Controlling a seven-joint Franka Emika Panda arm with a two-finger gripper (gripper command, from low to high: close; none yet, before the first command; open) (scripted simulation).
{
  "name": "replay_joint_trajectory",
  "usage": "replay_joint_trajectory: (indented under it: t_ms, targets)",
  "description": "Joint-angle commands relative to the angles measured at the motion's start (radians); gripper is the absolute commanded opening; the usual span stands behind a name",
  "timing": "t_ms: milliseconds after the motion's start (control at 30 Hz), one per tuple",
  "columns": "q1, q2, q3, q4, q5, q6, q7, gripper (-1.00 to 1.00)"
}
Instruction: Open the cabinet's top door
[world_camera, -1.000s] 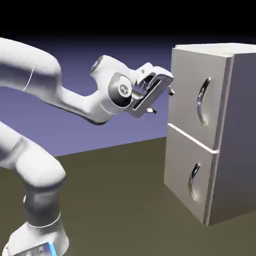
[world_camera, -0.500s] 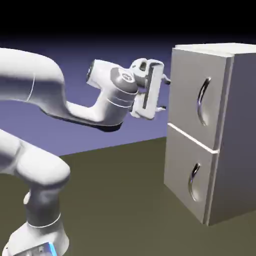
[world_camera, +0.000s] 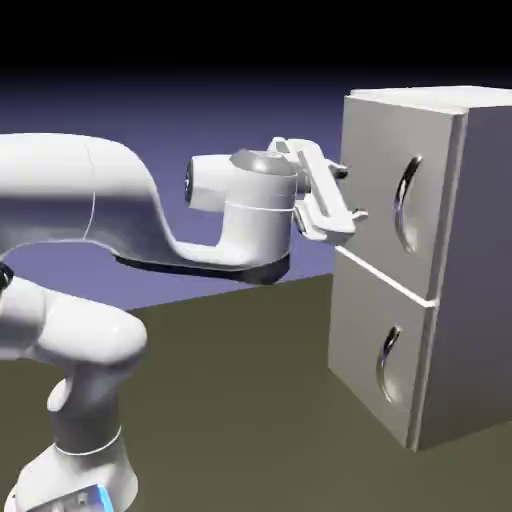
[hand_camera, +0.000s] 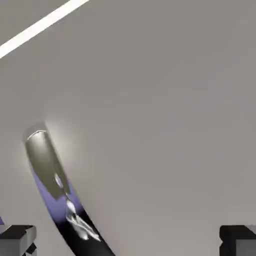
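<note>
The light-grey cabinet (world_camera: 482, 260) stands at the right of the exterior view. Its top door (world_camera: 373, 140) is shut flat and carries a curved chrome handle (world_camera: 404, 204). My gripper (world_camera: 352, 194) is open and empty, level with that handle and just left of it, its fingertips close to the door's face. In the hand view the top door (hand_camera: 165, 115) fills the picture. The handle (hand_camera: 52, 180) curves down at the lower left, just inside the left fingertip (hand_camera: 17, 239). Nothing sits between the two tips.
The shorter lower door (world_camera: 360, 330) with its own chrome handle (world_camera: 387, 366) sits below, also shut. A pale seam (hand_camera: 40, 25) between the doors crosses the hand view's top left. The dark table (world_camera: 240, 400) spreads in front of the cabinet.
The wrist has swung round and the gripper has moved right, from well clear of the cabinet to just in front of the top door. Its jaws stayed open.
</note>
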Motion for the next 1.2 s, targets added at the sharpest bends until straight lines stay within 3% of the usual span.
replay_joint_trajectory:
  t_ms: [0, 333, 533, 567, 1167]
  targets:
    - [0.014, -0.007, -0.016, 0.005, -0.044, -0.003, -0.016, 1.0]
    - [0.149, -0.072, -0.171, 0.057, -0.47, -0.034, -0.17, 1.0]
    - [0.328, -0.004, -0.275, 0.187, -0.496, -0.066, -0.151, 1.0]
    - [0.328, -0.004, -0.275, 0.187, -0.496, -0.066, -0.151, -1.0]
    - [-0.288, 0.301, 0.278, 0.025, -0.498, -0.139, 0.348, -1.0]
